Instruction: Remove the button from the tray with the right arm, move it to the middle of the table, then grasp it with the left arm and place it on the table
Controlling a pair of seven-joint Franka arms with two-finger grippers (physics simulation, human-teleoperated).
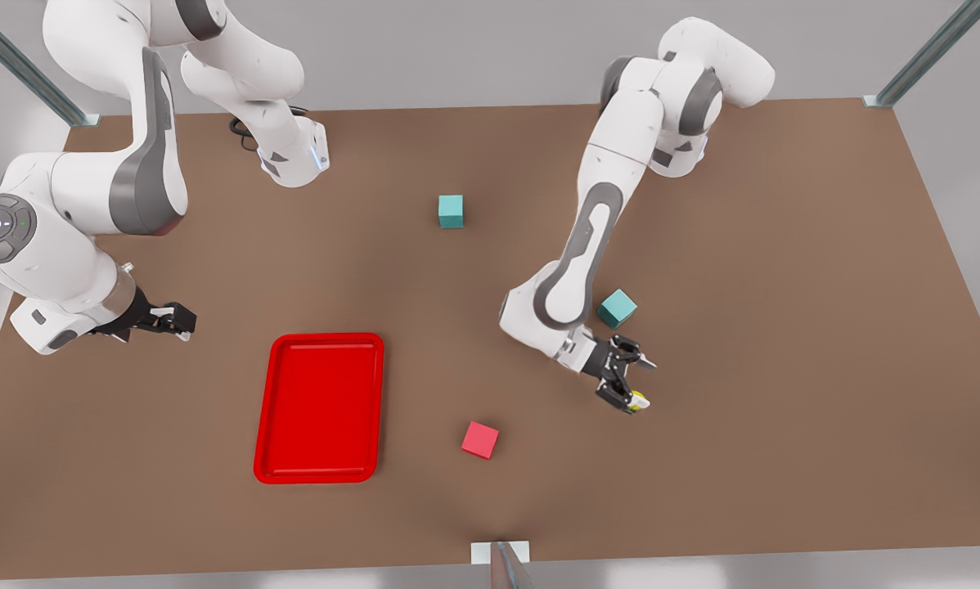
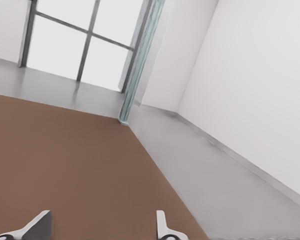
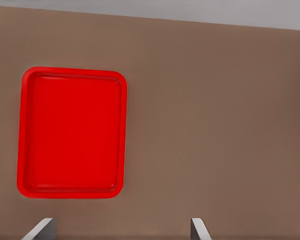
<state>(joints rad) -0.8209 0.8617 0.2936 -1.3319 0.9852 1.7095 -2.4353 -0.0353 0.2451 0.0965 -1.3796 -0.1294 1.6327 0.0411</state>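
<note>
The large flat matte brown table (image 1: 784, 286) carries everything. The white jointed right arm (image 1: 65, 237) waits at the front view's left. The white jointed left arm (image 1: 588, 245) reaches down at the front view's right. The shallow bright red rectangular tray (image 1: 265, 425) lies bare below the right gripper (image 1: 181, 321), whose fingertips (image 3: 42, 227) stand wide apart around nothing. A teal cube (image 1: 617, 308) sits just behind the left wrist. A red cube (image 1: 480, 440) lies well apart toward the tray. The left gripper (image 1: 644, 383) is spread too, its fingertips (image 2: 37, 225) framing only bare tabletop. The tiny dark grey push-button with a yellow cap (image 1: 639, 401) sits at the tip of one jaw rather than between the two. I cannot tell whether it touches that finger or rests on the wood, and it is too small to read any long axis. The left arm is by far the nearer, so a straight lift away looks safest, with open table all around.
</note>
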